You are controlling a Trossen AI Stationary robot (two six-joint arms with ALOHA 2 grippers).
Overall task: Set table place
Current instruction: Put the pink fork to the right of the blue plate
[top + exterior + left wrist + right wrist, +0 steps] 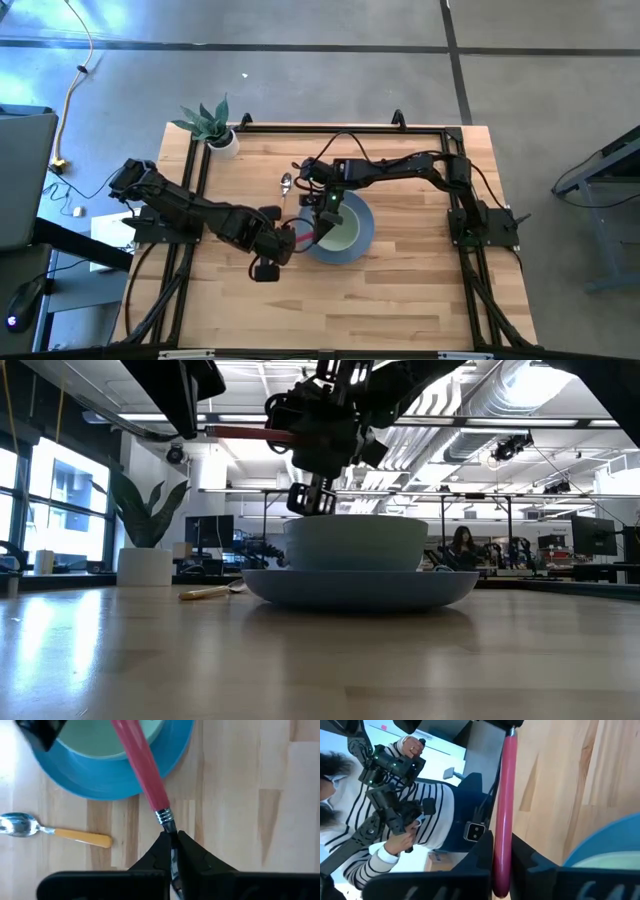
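Dark jointed arms (200,208), black cables

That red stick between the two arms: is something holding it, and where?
Both grippers hold the red-handled utensil: the left gripper pinches its metal end, the right gripper clamps the red handle's far end, above the blue plate.

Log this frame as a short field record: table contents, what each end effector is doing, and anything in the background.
surface: table, light wood
plate: blue plate near the middle, with a pale green bowl on it
spoon: yellow-handled spoon lying flat beside the plate
plant: potted plant at a far corner
utensil: red-handled utensil held level over the bowl
left end effector: shut on the utensil's metal end
right end effector: shut on the red handle
background: person in a striped top holding a controller rig
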